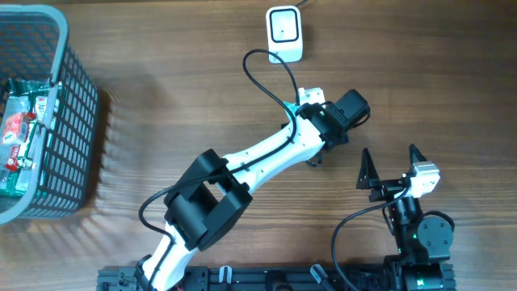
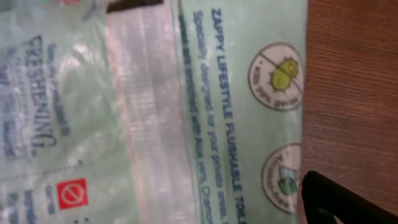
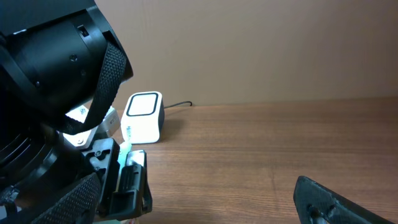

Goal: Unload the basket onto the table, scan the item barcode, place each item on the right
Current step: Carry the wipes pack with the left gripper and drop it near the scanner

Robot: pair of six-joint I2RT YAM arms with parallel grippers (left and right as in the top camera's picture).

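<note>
Well left of the barcode scanner (image 1: 284, 31), a dark plastic lattice basket (image 1: 81, 121) holds crinkly packets. Nearer than the scanner, the left gripper (image 1: 321, 129) hangs over the glossy pale-green flushable wipes packet (image 2: 236, 124); its jaws stand wide open. The scanner's a rounded white box. Right of it and nearer, the right gripper (image 1: 391, 162) spreads black jaws wide, empty. Brown wood-grain table (image 1: 161, 97), plain tan wall (image 3: 249, 50).

Left wrist view, sideways print on the pale green plastic wipes packet (image 2: 242, 124):
- Blue capitals: "ZAPPY LIFESTYLE FLUSHABLE TOIL", cut off at the frame edge. The smaller lines beside it are blurred but partly readable: "Specially designed for your private areas".
- Far left: "FRESHENING".
- Round badge (image 2: 277, 76), right side: crossed-out yellow germ, apparently "Kills 99% germs".
- Red square prohibition sign (image 2: 71, 194), near left.
</note>
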